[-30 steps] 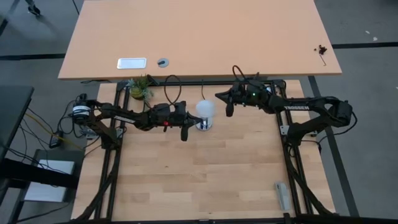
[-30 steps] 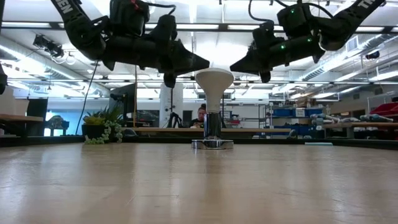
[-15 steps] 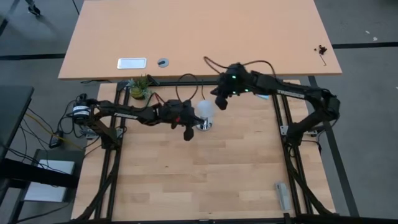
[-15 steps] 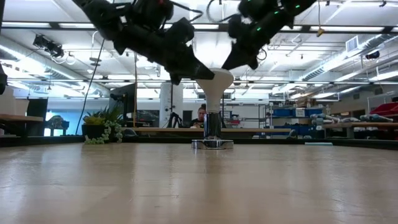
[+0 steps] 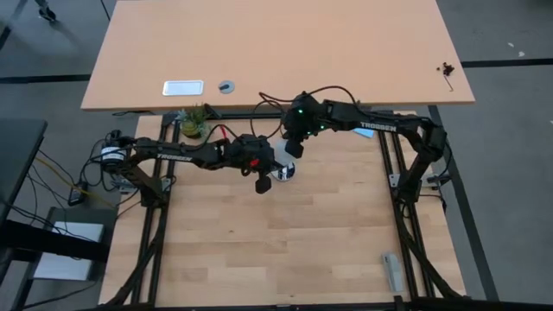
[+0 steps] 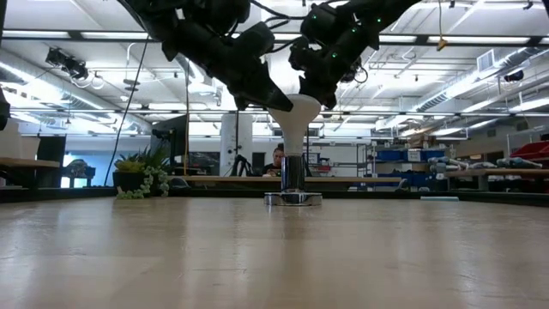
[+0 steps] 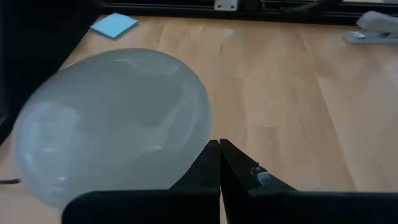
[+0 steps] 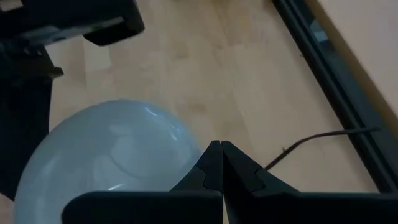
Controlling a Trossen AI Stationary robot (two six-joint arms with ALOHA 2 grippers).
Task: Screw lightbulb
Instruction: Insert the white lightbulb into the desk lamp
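Observation:
The white lightbulb (image 6: 293, 120) stands upright, its narrow base down in the round silver socket (image 6: 292, 198) at the table's far middle. In the high view only a bit of its globe (image 5: 282, 157) shows between the two arms. My left gripper (image 6: 286, 104) is shut and slants down at the globe's upper left side. My right gripper (image 6: 314, 97), also shut, slants down at the upper right side. Each wrist view shows the globe (image 7: 112, 124) (image 8: 112, 155) right beside the closed fingertips. My left gripper has its shut fingertips (image 7: 214, 155) at the edge of the globe's upper side (image 7: 193, 134), slanting down from the table's left; whether they touch it I cannot tell. My right gripper has its shut fingertips (image 8: 217, 158) at the globe's upper side (image 8: 186, 152), slanting down from the right; touch cannot be told either.
A small potted plant (image 5: 193, 122) sits at the far left corner, a blue note (image 5: 365, 131) at the far right, a grey stapler (image 5: 391, 271) near the front right edge. A black cord runs from the socket. The near half of the wooden table (image 5: 285, 242) lies bare.
My right gripper has swung toward the table's left, tipping downward, and come up against the bulb's right side. My left gripper has sunk a little, tipped its point downward less steeply, and closed in on the globe from the left. The bulb has stayed upright in the socket.

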